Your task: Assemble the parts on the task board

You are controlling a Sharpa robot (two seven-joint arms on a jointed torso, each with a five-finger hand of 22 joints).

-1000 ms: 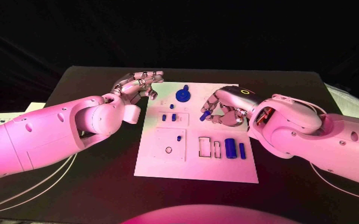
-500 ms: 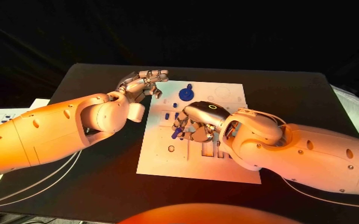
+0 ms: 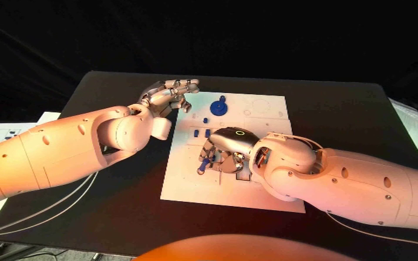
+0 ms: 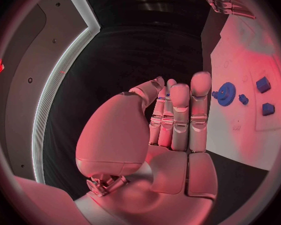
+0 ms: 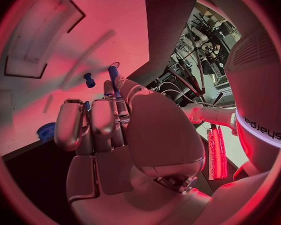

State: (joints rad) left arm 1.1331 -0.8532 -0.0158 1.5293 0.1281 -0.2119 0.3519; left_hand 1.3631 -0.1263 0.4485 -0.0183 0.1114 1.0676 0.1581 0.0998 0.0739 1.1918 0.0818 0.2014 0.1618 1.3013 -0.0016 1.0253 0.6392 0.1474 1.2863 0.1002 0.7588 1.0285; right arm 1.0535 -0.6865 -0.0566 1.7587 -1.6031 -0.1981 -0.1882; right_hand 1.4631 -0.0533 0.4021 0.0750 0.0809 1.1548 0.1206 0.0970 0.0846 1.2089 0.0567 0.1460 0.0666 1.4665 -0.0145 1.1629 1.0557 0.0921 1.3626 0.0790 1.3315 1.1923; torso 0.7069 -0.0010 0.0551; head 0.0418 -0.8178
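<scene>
The black tabletop (image 3: 104,212) carries the white task board (image 3: 261,200) at its middle, lying flat with its long sides running away from the robot.

The right arm crosses the near right part of the board. The right robot hand (image 3: 223,150) sits over the board's middle, fingers curled downward, and pinches a small blue peg (image 3: 203,164) at its fingertips. The peg hangs just above or on the board's left-centre area; whether it touches the surface cannot be told. In the right wrist view the same peg (image 5: 113,75) stands out beyond the fingertips (image 5: 109,87).

The left arm lies along the tabletop to the left of the board. The left robot hand (image 3: 167,95) is by the board's far left corner, fingers extended and close together, holding nothing.

A round blue gear (image 3: 218,107) rests on the far part of the board. Two small blue blocks (image 3: 202,133) stand near it toward the centre, just beside the right robot hand.
</scene>
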